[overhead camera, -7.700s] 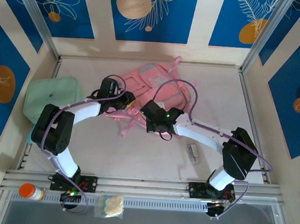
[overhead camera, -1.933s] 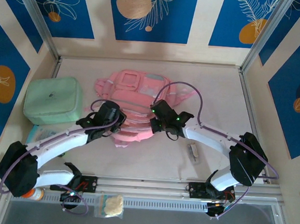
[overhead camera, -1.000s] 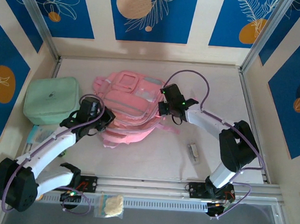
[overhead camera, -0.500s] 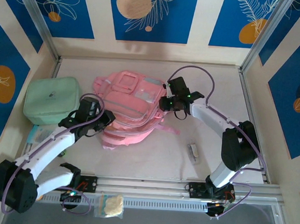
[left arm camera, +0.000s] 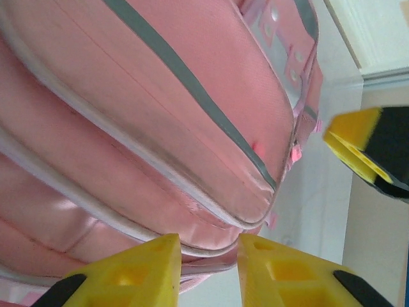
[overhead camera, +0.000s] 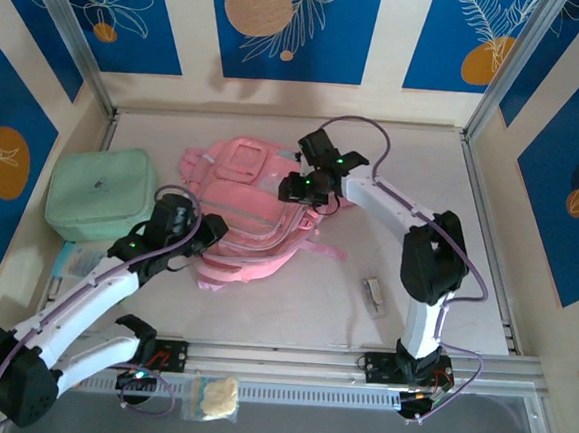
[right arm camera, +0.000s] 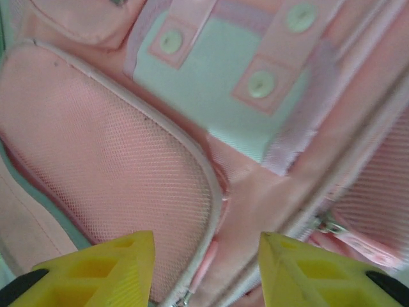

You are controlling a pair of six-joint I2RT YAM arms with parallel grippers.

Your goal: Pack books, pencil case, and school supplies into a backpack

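- My right gripper (right arm camera: 206, 268) has its jaws wide apart over the backpack (overhead camera: 245, 208). My left gripper (left arm camera: 208, 259) has its jaws partly open at the hem; I cannot tell if they grip.
- The backpack lies mid-table and looks soft, light and floppy.
- I'd pinch the firmer piped edge (right arm camera: 211, 185).

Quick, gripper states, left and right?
Left gripper: partly open, at the backpack edge.
Right gripper: open, holding nothing, over the backpack.

backpack (overhead camera: 250, 208) mid-table — zip case (overhead camera: 101, 194) left, small oblong item (overhead camera: 373, 290) right-front.
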